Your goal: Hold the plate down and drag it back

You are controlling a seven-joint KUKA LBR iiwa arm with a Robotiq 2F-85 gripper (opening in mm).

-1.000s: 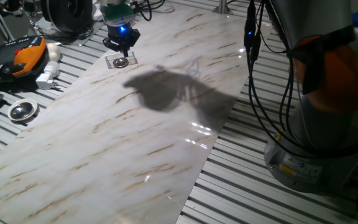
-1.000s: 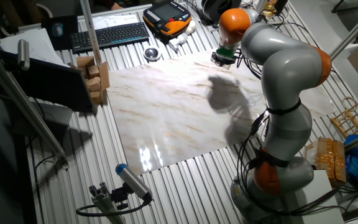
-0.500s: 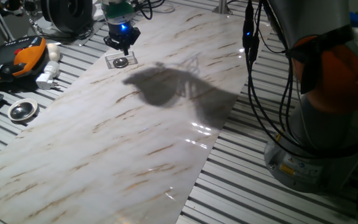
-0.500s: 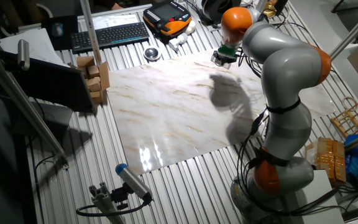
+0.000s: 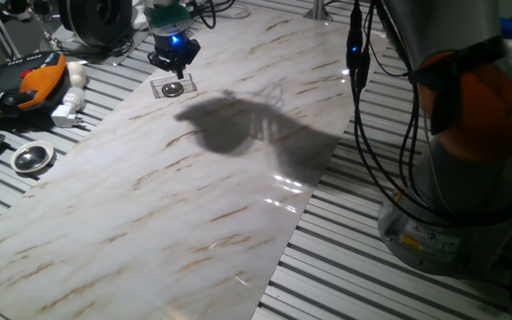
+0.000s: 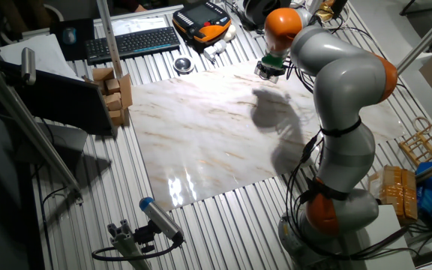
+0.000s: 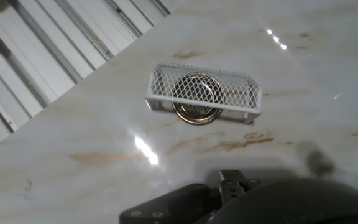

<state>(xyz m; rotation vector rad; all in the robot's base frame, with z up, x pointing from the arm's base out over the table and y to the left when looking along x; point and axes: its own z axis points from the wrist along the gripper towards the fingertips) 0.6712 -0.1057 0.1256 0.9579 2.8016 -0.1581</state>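
Silver plate (image 7: 196,98) is lying on the marble counter (image 5: 238,196) near its 11 o'clock corner, under a white mesh cover (image 7: 204,93). Gripper (image 5: 172,60) is hovering just above it; it is fully closed.

The arm (image 6: 343,82) is built of rounded light-grey links with glossy orange bands at the joints, one orange cap near the wrist (image 6: 282,22) and another orange ring low at the base (image 6: 325,214). Black cables (image 5: 363,116) hang in loops beside the big orange joint and run down toward the grey base, which bears a small yellow label (image 5: 413,238). The gripper (image 5: 173,59) is black, under a green-and-white section with a blue light (image 5: 175,38). In the hand view its dark body shows a screwed bracket (image 7: 232,185).
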